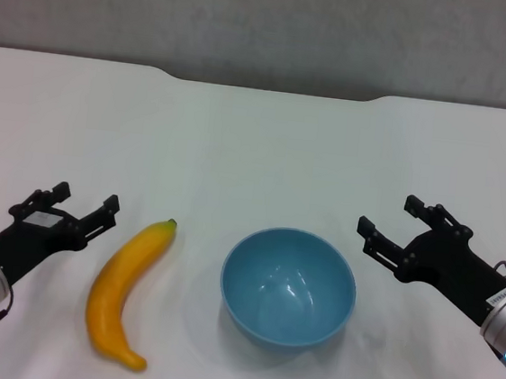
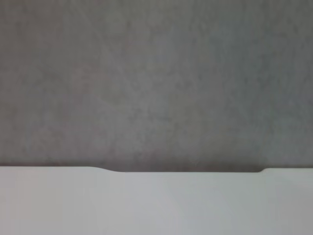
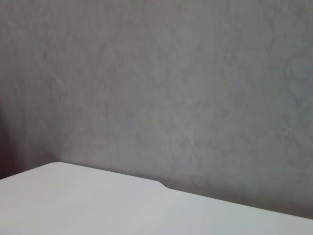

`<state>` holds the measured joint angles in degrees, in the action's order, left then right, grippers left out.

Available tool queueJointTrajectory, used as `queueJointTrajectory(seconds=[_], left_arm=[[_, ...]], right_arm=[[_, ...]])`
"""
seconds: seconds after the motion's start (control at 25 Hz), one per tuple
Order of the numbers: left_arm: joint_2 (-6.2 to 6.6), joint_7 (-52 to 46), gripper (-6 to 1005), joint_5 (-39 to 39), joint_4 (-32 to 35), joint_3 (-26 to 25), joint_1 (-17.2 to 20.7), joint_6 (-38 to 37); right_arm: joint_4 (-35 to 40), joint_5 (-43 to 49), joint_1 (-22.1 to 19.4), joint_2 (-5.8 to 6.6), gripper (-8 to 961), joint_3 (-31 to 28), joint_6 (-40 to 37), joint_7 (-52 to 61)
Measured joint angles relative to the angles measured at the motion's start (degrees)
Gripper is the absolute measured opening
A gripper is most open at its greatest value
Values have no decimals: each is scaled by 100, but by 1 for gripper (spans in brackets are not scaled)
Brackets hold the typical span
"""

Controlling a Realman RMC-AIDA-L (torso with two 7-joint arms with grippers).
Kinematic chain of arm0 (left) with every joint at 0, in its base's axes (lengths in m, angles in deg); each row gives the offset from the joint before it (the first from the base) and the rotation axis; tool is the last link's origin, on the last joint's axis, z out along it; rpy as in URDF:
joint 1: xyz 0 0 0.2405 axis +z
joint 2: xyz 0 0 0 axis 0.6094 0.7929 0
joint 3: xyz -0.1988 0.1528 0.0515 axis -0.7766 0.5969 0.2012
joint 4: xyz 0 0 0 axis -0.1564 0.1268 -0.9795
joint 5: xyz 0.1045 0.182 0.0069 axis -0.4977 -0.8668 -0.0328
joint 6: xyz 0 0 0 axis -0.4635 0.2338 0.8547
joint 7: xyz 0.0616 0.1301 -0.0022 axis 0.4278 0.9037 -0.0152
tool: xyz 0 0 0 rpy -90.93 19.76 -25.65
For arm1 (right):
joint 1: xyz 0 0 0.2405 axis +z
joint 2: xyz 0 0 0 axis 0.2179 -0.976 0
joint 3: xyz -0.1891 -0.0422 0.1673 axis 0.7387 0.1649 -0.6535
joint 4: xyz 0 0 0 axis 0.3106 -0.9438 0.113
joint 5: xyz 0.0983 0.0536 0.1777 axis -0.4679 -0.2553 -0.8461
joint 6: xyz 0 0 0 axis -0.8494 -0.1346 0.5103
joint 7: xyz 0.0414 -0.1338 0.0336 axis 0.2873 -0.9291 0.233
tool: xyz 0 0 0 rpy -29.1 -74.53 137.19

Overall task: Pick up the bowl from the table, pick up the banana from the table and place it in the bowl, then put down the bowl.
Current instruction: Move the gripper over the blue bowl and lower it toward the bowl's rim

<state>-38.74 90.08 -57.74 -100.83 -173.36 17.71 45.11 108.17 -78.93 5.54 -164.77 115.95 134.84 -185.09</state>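
Observation:
The light blue bowl [image 1: 288,286] stands upright and empty on the white table [image 1: 258,145], near its front middle. The yellow-orange banana [image 1: 126,291] lies on the table just left of the bowl, its dark stem tip pointing away from me. My left gripper [image 1: 84,201] is open and empty, a little left of the banana. My right gripper [image 1: 386,218] is open and empty, just right of the bowl. Both wrist views show only the table's far edge and the grey wall.
The table's far edge has a shallow cut-out [image 1: 277,89], also seen in the left wrist view [image 2: 186,171] and the right wrist view [image 3: 164,184]. A grey wall [image 1: 271,19] stands behind it.

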Motion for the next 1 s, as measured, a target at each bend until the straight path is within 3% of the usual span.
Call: queueJointTrajectory(seconds=[0.32, 0.52, 0.76, 1.0], left_arm=[[10, -53, 876, -27, -45, 191, -15, -16], [27, -57, 875, -69, -44, 189, 21, -16], [35, -33, 874, -82, -38, 193, 26, -81], [33, -44, 875, -86, -38, 193, 23, -89]], right_arm=[[91, 29, 9, 27, 858, 29, -86, 368], [879, 835, -31, 89, 858, -30, -902, 1228], [2464, 3216, -310, 108, 857, -272, -2058, 3259], [3516, 6280, -295, 105, 857, -758, -1951, 6311]])
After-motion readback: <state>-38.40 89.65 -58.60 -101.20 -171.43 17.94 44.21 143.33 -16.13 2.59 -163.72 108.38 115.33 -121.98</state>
